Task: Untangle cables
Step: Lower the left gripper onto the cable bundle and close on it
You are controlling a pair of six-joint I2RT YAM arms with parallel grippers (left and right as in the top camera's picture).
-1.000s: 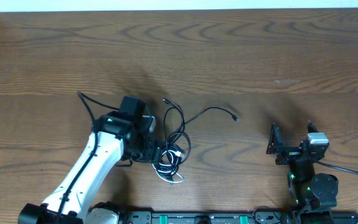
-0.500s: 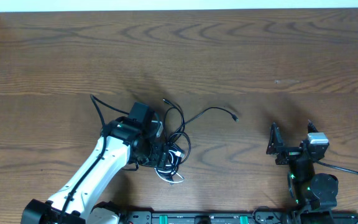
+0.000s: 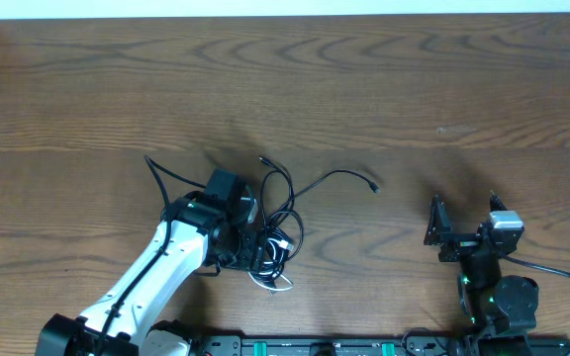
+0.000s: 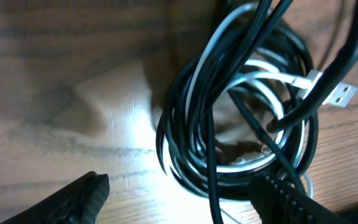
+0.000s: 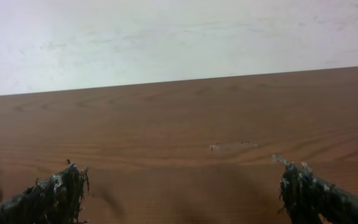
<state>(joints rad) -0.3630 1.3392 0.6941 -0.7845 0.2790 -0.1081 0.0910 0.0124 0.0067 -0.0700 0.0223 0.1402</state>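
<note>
Task barely begun, judging by the layout. The cables [image 3: 277, 247] lay in one knot on the table [image 3: 414, 99], front-left of centre, right by the left arm [image 3: 156, 272]. Only one black strand [image 3: 344, 173] trailed clear to the right, its plug end free on the wood; a second, shorter end poked up at the back of the bundle. Everything else was looped together.

Wrist view showed the core: several black turns wound into a tight coil w/ the white cable [image 4: 266, 76] threaded through it, and a silver plug [image 4: 342, 94] sticking out at the side. No cable fully separated yet.

Left jaws were low over the coil and wide, one tip over bare wood beside it, the other over the coil itself, w/ nothing pinched; whether a tip touched the outer turn was unclear. Right jaws were wide and empty, parked well apart at front-right, facing bare wood.

Left to do, approx. all of it: pick one strand, prob. the white one or the loose black tail, pull it free, then the rest one by one.
</note>
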